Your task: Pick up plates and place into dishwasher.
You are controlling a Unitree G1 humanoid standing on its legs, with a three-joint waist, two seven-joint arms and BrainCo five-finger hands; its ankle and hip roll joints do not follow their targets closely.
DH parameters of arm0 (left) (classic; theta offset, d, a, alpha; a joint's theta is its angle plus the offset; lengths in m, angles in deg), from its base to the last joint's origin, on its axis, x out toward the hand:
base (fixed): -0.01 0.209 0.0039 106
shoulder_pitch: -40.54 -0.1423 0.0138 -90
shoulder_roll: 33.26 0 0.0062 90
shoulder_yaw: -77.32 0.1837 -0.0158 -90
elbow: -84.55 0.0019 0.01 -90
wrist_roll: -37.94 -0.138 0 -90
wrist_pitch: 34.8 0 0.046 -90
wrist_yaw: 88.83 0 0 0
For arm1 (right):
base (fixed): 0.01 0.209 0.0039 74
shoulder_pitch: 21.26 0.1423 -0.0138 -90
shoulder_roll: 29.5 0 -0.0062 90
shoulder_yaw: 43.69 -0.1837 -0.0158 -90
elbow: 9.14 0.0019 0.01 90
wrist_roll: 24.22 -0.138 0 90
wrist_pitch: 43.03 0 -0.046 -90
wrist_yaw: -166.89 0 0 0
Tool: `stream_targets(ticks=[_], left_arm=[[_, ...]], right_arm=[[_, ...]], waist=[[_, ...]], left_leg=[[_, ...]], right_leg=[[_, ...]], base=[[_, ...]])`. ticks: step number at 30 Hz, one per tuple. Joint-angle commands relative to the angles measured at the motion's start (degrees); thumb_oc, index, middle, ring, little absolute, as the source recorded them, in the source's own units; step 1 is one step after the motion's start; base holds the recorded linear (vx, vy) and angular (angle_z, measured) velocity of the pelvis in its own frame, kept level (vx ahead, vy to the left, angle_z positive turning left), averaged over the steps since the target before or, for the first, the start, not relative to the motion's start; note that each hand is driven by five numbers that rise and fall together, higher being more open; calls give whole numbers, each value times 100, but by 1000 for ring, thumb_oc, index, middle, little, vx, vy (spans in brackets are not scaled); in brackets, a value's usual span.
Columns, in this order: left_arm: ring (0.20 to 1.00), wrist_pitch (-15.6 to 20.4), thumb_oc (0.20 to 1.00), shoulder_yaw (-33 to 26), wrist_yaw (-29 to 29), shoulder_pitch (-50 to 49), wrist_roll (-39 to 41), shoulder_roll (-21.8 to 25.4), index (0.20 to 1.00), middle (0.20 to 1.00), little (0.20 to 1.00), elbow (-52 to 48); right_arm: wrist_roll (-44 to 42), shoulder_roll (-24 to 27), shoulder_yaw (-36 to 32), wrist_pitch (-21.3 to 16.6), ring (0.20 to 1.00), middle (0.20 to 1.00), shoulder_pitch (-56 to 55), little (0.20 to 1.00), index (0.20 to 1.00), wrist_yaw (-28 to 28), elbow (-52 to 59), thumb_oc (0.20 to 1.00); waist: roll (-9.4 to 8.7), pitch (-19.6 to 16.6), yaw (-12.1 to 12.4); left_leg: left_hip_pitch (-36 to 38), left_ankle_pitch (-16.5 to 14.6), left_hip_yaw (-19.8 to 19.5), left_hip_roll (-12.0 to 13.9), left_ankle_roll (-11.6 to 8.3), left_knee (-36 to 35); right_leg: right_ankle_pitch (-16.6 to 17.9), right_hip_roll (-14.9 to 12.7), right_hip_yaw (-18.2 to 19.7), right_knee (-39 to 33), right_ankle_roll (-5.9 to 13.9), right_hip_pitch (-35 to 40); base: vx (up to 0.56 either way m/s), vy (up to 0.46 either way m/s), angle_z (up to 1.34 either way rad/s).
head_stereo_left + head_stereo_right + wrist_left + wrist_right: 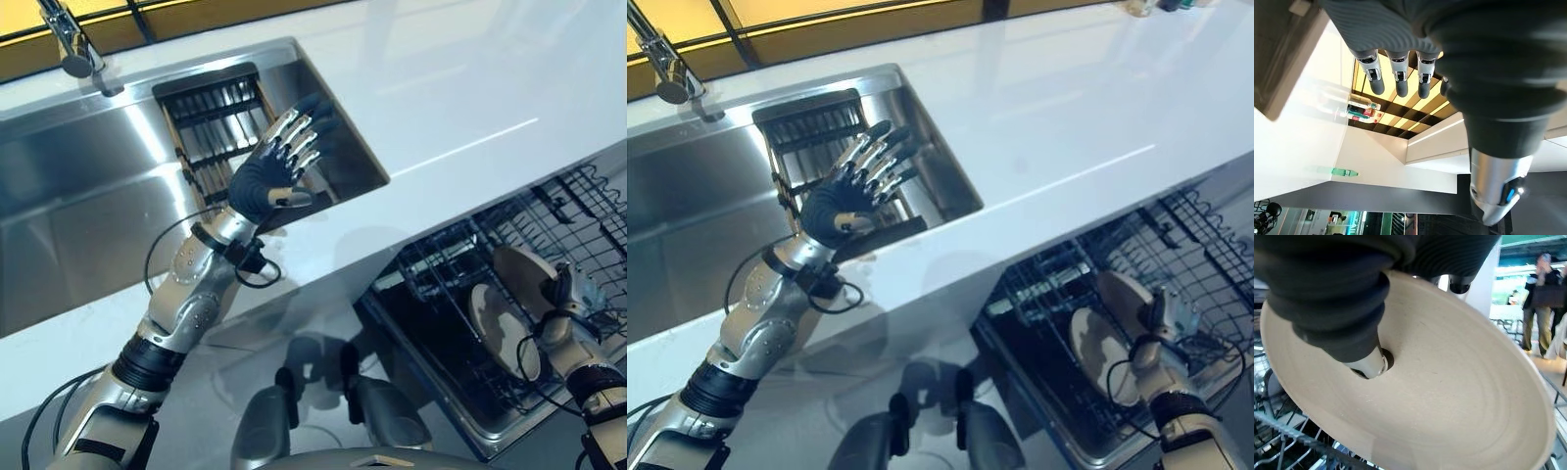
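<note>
Beige plate (pixel 1440 396) is gripped on edge by the right robot hand (pixel 566 294) above the dishwasher rack (pixel 470 294), beside another plate (pixel 500 328). Risk: rim collision with that plate or the wires. Left robot hand (pixel 279 162) hovers spread, empty, over the sink (pixel 88 176).

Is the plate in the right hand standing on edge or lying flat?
On edge: the plate stands upright in the dishwasher rack, the right hand pinching it.
</note>
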Motion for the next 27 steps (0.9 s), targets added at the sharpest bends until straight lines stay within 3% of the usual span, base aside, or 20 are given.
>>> stream_targets(ticks=[1,10,11,12,27], left_arm=[[1000,399,1000,181,-85,286,123,74,1000,1000,1000,-489],[1000,497,1000,167,-120,316,153,134,1000,1000,1000,-552],[1000,496,1000,161,-130,292,142,107,1000,1000,1000,-555],[1000,492,1000,160,-127,285,112,79,1000,1000,1000,-558],[1000,483,1000,-25,-81,-87,34,-94,1000,1000,1000,-633]], right_arm=[[220,309,143,216,200,200,482,200,200,-491,-298,200],[196,441,187,409,203,203,531,203,203,-346,-392,203],[158,435,168,402,721,721,527,721,721,-312,-427,721],[78,425,153,362,1000,1000,529,1000,1000,-320,-479,1000],[-179,735,-574,1,1000,1000,97,1000,1000,-708,43,1000]], waist=[[103,-144,64],[128,-108,51],[135,-117,51],[142,-131,50],[190,-407,-70]], left_leg=[[-220,657,-162,158,49,-416],[-216,699,-153,127,35,-495],[-195,696,-151,120,37,-507],[-170,695,-149,114,40,-524],[361,659,-51,64,41,-861]], right_leg=[[-217,-64,263,489,271,69],[-224,-88,242,490,252,40],[-230,-93,245,483,252,55],[-233,-97,251,476,253,72],[-267,-152,317,255,280,477]], base=[[-38,-16,5],[-18,7,1],[18,45,0],[24,48,0],[43,54,-3]])
